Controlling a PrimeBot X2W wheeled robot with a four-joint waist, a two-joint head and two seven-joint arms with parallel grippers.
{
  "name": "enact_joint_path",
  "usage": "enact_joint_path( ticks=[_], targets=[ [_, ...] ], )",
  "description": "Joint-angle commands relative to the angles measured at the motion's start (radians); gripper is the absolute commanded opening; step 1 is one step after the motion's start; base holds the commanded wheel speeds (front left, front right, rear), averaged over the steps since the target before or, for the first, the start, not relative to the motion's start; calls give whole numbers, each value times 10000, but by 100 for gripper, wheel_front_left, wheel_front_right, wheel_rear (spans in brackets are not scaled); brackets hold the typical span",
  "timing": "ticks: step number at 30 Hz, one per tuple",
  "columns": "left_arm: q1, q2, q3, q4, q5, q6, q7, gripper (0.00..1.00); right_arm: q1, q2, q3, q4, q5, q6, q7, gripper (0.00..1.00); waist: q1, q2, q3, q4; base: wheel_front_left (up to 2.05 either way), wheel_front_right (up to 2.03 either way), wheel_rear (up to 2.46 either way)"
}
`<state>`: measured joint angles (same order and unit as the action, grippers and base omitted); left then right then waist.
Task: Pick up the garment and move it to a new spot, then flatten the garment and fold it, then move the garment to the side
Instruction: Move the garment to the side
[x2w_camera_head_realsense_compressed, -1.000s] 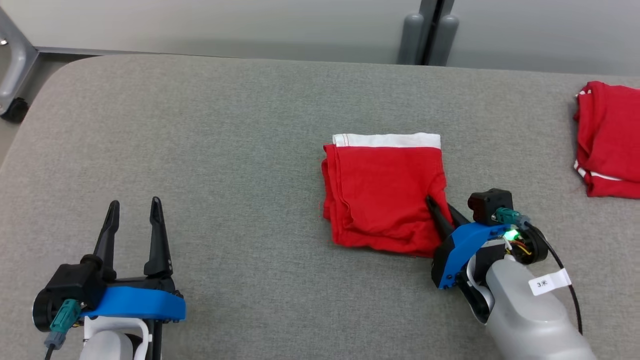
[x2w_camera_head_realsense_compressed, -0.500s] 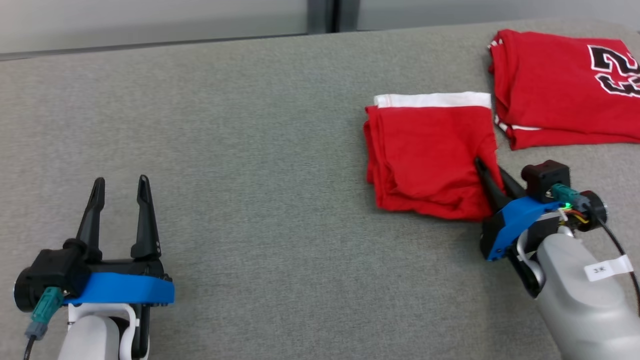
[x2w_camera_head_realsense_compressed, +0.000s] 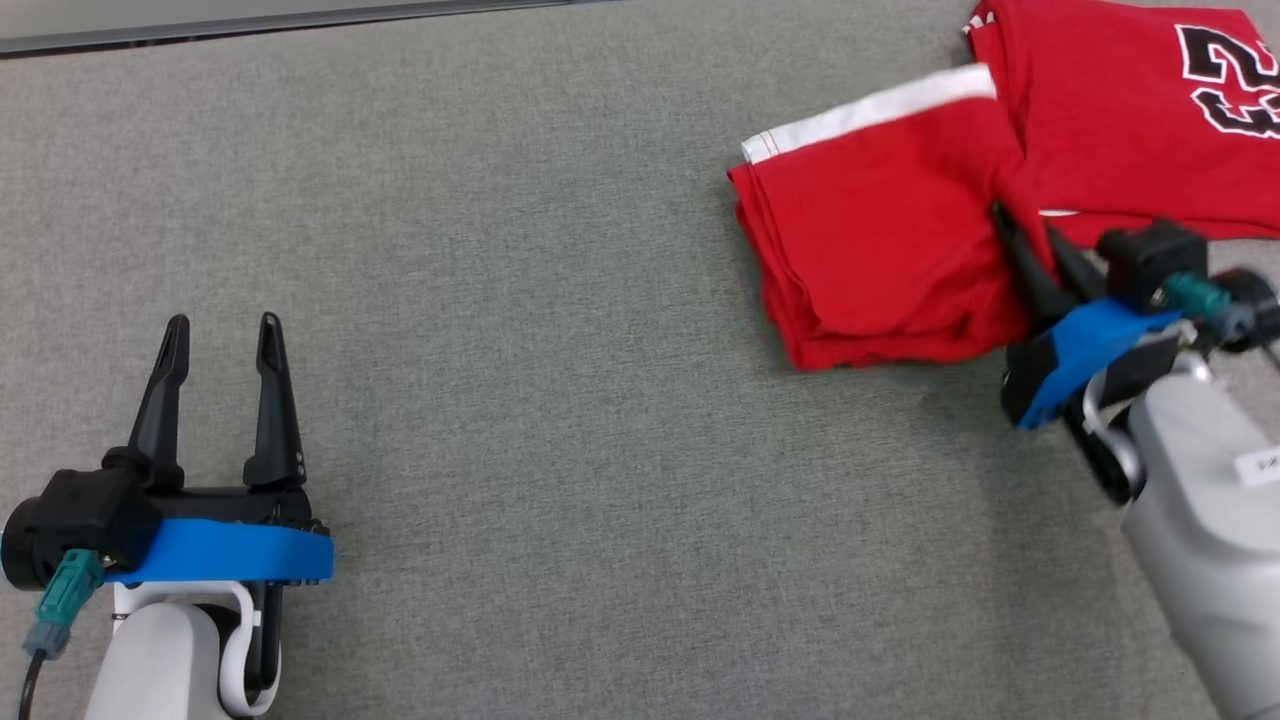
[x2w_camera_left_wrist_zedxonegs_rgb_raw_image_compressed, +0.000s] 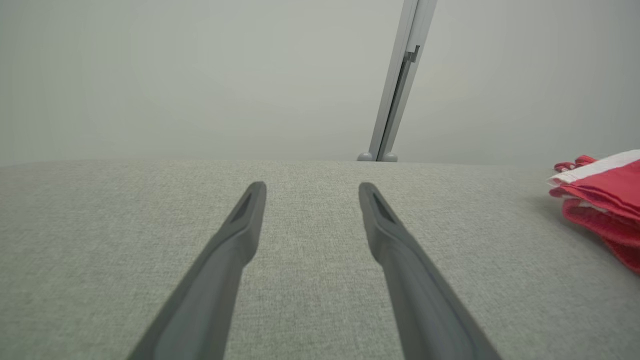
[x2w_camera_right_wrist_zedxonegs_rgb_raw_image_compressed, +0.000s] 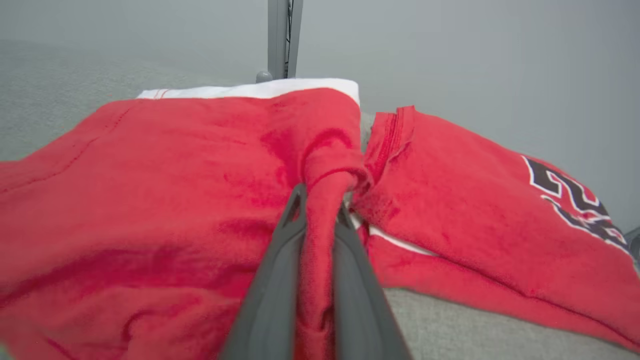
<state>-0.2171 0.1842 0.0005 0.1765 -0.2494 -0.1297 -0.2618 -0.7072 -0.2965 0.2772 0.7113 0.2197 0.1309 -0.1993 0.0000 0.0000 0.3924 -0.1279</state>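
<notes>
Over at the right end of the counter (x2w_camera_head_realsense_compressed: 500, 300), the folded garment (x2w_camera_head_realsense_compressed: 880, 260) lies mostly flat, white band at its far edge. The right gripper (x2w_camera_head_realsense_compressed: 1025, 228) has its jaws pressed together on a ridge of cloth at the garment's right edge, which touches the jersey (x2w_camera_head_realsense_compressed: 1120, 110) beside it. The left gripper (x2w_camera_head_realsense_compressed: 223, 322) hangs well apart over bare counter, jaws spread and holding nothing. With the folding seemingly done, this looks like the last step, moving the garment aside. The next move probably calls for a low, gentle drag so the layers stay stacked, then a clean release on top of the jersey.
</notes>
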Motion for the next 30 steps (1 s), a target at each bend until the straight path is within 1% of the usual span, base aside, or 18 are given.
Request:
enact_joint_path(
  ticks=[1,6,10,17,20,24,30],
  targets=[
    [-200,59,-6,-57,-48,-18,-42,100,-325,-199,-47,-107,-78,-2,62,0,0,0,81,75,0,0,0],
    [-345,84,-17,-148,-104,-19,-42,100,-1231,-832,-91,-373,-110,-1,604,0,0,0,412,258,0,0,0],
    [-446,120,-2,-225,-136,-19,-42,100,-1798,-1584,-320,-470,-174,-2,1191,0,0,0,726,335,0,0,0],
    [-677,211,5,-384,-165,-19,-42,100,-2335,-2889,-671,-490,24,-2,2089,0,0,0,1257,362,0,0,0],
    [-779,242,20,-408,-171,-19,-42,100,-2437,-3314,-801,-469,51,-2,2397,0,0,0,1432,318,0,0,0],
    [-888,256,-24,-438,-164,-19,-42,100,-2559,-3615,-1068,-626,-95,-2,2670,0,0,0,1594,251,0,0,0],
    [-1043,269,-98,-457,-204,-19,-42,100,-2596,-3694,-1508,-767,-361,-2,3062,0,0,0,1743,218,0,0,0]
  ],
)
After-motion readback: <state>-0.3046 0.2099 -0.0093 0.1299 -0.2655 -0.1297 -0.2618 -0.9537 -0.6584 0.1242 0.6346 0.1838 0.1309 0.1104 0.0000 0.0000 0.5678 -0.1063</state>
